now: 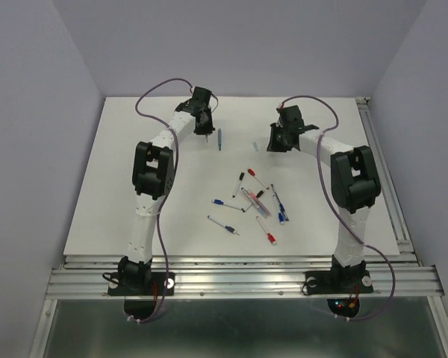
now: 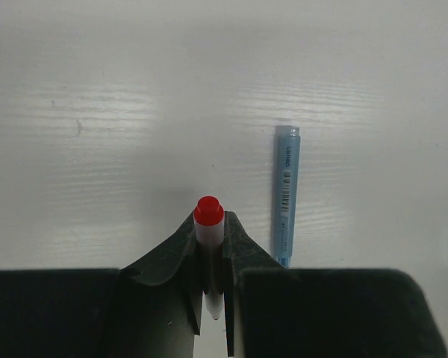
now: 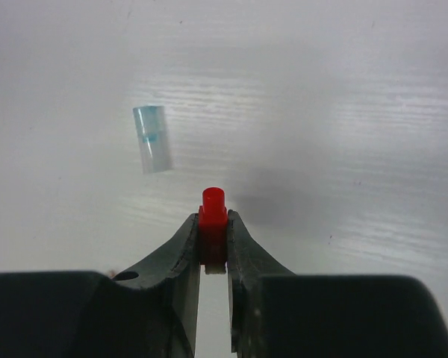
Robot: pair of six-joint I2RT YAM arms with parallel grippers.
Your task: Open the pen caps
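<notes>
While the left pincer is closed narrowly on a white pen with a red end, held over the far part of the table, a blue pen lies bare just to its right. Further right a pale blue cap lies loose on the table, and nearer the arms sits a heap of capped pens. The right pincer pinches a red cap, apart from any pen, so that cap looks already off. The likely trouble is that the short cap sits at the very fingertips and could squirt out or roll away on release. A dropped white pen might also roll into the heap, mixing done with undone.
</notes>
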